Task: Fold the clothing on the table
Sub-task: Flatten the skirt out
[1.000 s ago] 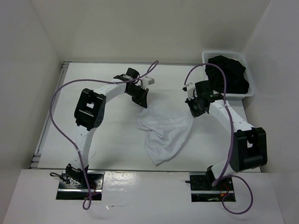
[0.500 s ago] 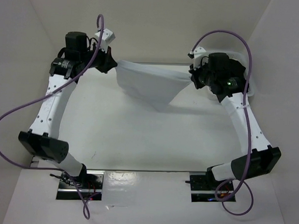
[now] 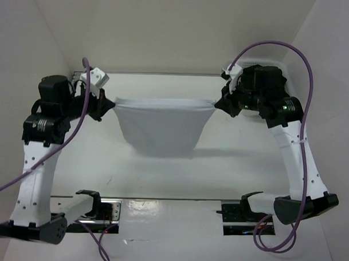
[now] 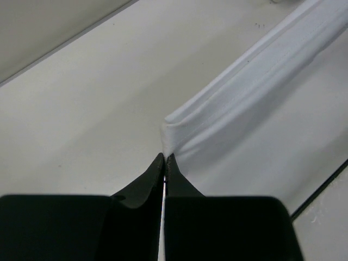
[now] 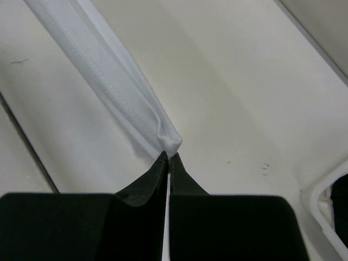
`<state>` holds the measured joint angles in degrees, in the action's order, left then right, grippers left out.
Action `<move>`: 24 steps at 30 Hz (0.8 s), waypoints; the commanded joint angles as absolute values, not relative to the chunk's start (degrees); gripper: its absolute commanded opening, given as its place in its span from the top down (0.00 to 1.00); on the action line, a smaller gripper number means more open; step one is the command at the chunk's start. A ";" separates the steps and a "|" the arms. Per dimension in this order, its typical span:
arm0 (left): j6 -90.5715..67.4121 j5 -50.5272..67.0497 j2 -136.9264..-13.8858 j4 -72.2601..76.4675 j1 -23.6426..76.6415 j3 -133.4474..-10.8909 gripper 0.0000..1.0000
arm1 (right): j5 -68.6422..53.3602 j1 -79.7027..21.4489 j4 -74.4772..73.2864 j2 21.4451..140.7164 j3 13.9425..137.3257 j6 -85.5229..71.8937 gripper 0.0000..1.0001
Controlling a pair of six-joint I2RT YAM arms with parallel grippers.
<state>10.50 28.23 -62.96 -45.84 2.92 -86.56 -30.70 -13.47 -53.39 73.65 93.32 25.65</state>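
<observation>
Clothing (image 3: 157,130) hem taut between left tool (image 3: 111,105), right tool (image 3: 217,103).

You have on file:
- clothing (image 3: 157,127): thin white cloth, matt, softly wrinkled, with a stitched hem.
- table (image 3: 236,167): your worktop is smooth, white and faintly glossy.
- left gripper (image 4: 165,159), right gripper (image 5: 169,156): smooth matt black plastic fingers.
- basket (image 5: 321,204), far right corner: white plastic.
</observation>
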 commanded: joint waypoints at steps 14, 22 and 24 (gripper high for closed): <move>11.16 35.07 -62.48 -43.07 -2.55 -74.36 1.00 | -32.44 -12.04 -48.18 75.21 81.04 25.06 1.00; 8.62 31.48 -79.34 -33.41 -1.41 -70.93 0.94 | -24.71 -12.57 -36.66 88.05 77.60 22.24 1.00; 7.92 30.94 -85.32 -31.12 -0.88 -71.63 0.94 | -20.94 -13.80 -34.46 93.39 79.27 21.19 1.00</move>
<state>8.82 33.89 -81.10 -37.17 -0.89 -70.85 -28.99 -13.30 -41.56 88.66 77.25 22.65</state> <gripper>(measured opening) 0.055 0.007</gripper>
